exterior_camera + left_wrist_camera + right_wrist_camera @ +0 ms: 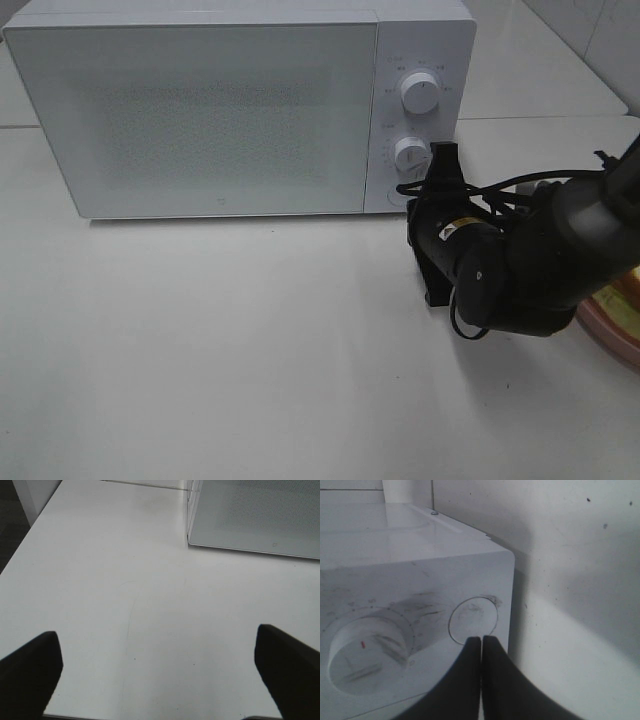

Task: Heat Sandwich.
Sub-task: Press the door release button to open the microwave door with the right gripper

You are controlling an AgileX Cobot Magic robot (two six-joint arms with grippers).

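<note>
Pressing the microwave (pixel 240 110) door button (pixel 472 617) with a closed right hand (pixel 481 641)

Pushing that round button squarely is, as I judge it, the step in hand. The right hand has its two fingers pressed together into one blunt tip, and it sits at the door button's lower edge, touching or very nearly so. The tip would do better nearer the button's middle, driven straight into the panel. That way it cannot slide off toward the lower dial (pixel 367 652) just beside it, or off the microwave's corner. A slanted push could also shove the whole oven back on the surface (pixel 250 380), so a short, firm press seems right.

The door (pixel 195 120) is shut and its speckled front hides the inside. The sandwich shows a little in the high view; it lies on the plate, not in the oven. A rim of the pink plate (pixel 618 325) peeps out under the right arm (pixel 540 260), near the surface's right edge. The upper dial (pixel 420 93) stands apart, above the lower one. The left hand (pixel 156 632) hangs spread wide over bare surface near the door's left corner, holding nothing. If the door swings that way, this hand may stand in its path.
</note>
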